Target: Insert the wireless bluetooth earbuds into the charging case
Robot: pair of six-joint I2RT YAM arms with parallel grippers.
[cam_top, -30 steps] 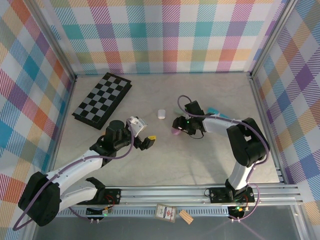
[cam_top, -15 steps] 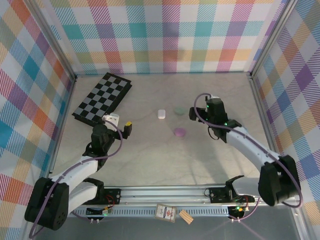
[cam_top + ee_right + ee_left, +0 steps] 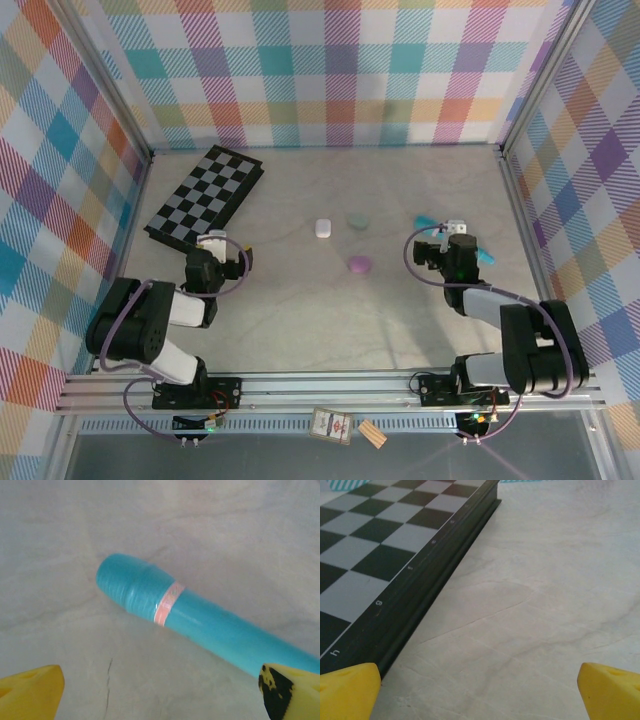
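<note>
Three small pebble-like charging cases lie closed mid-table: a white case (image 3: pixel 322 228), a pale green case (image 3: pixel 357 221) and a purple case (image 3: pixel 359 264). No earbuds are visible; they are hidden or out of view. My left gripper (image 3: pixel 243 258) is drawn back low at the left, well away from the cases. In the left wrist view my left gripper (image 3: pixel 480 695) is open over bare table. My right gripper (image 3: pixel 432 247) sits right of the purple case. In the right wrist view my right gripper (image 3: pixel 160 695) is open and empty, just short of the turquoise stick (image 3: pixel 200 620).
A folded black and grey chessboard (image 3: pixel 205 200) lies at the back left, its dark edge (image 3: pixel 435 585) just ahead of my left fingers. The turquoise pen-like stick (image 3: pixel 480 255) lies slantwise behind my right gripper. Checked walls enclose the table.
Both arms have pulled back from the table's middle toward their bases. My right gripper opened and left the purple case on the table. The green case has come into view.
</note>
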